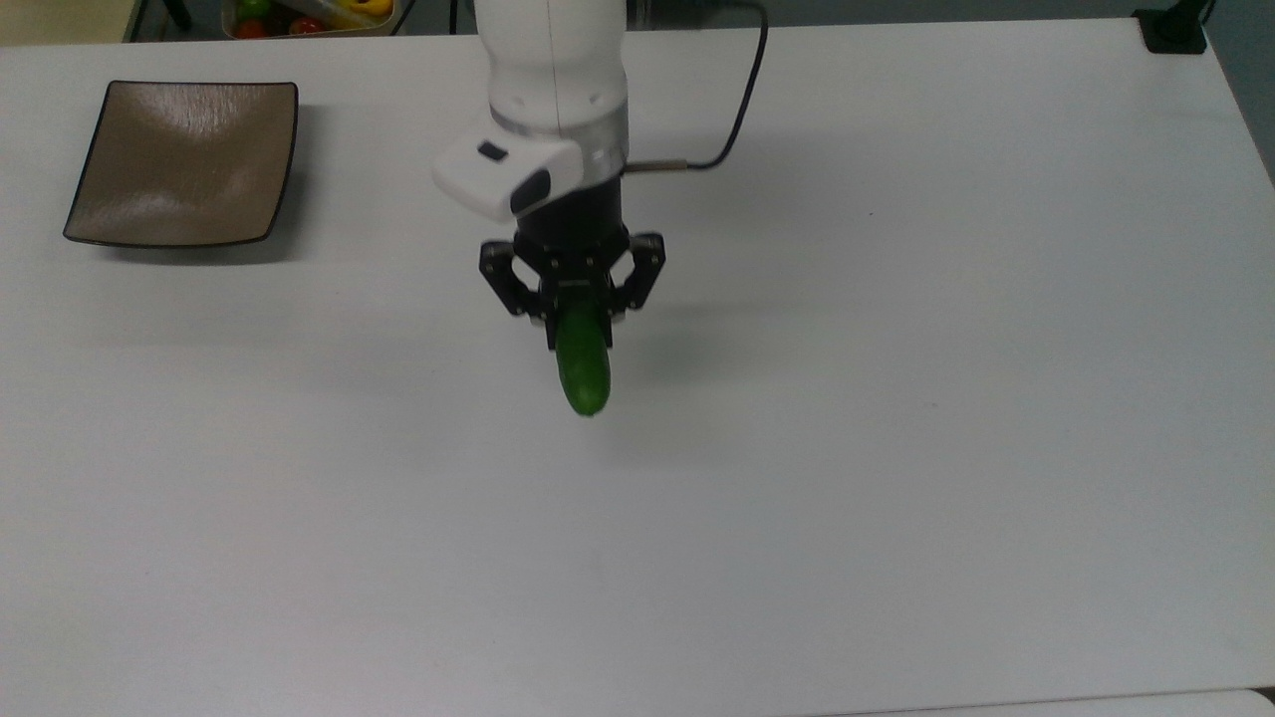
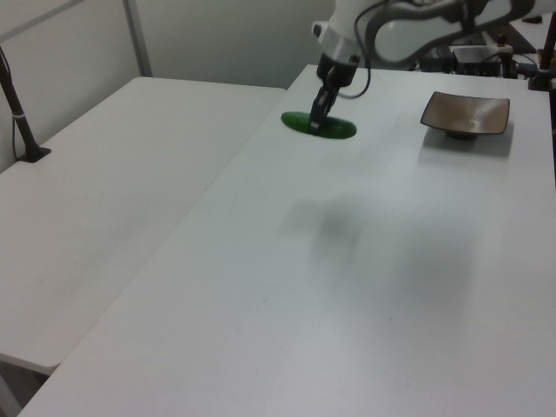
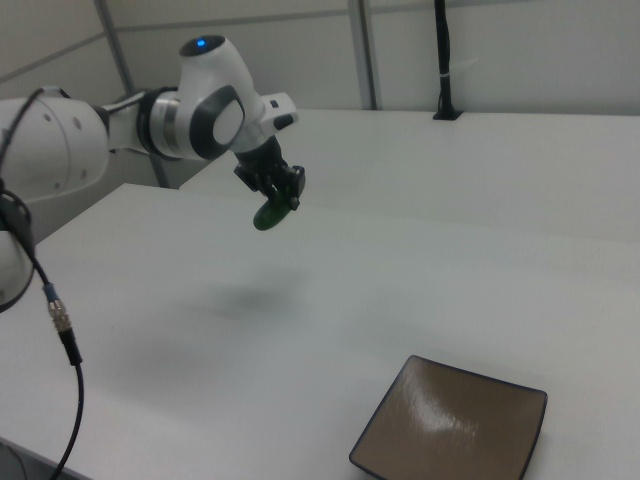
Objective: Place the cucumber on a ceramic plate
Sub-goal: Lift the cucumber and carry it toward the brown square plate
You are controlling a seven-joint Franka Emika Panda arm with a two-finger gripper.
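1. Between the jaws of the gripper [image 1: 573, 324] sits the cucumber [image 1: 583, 370], clamped near its middle and held clear of the tabletop [image 1: 896, 448], with its shadow lying apart on the white surface below.
2. Its long axis runs roughly level, one end pointing toward the top view's lower edge; in the left view the cucumber [image 2: 319, 126] reads as a flat green bar across the fingers.
3. Well apart, near the tabletop's corner at the top view's upper left, the ceramic plate [image 1: 184, 159] stands bare.
4. Judged from this, the coming carry must go sideways toward that corner, and the overhanging ends need room over the plate's upturned rim.
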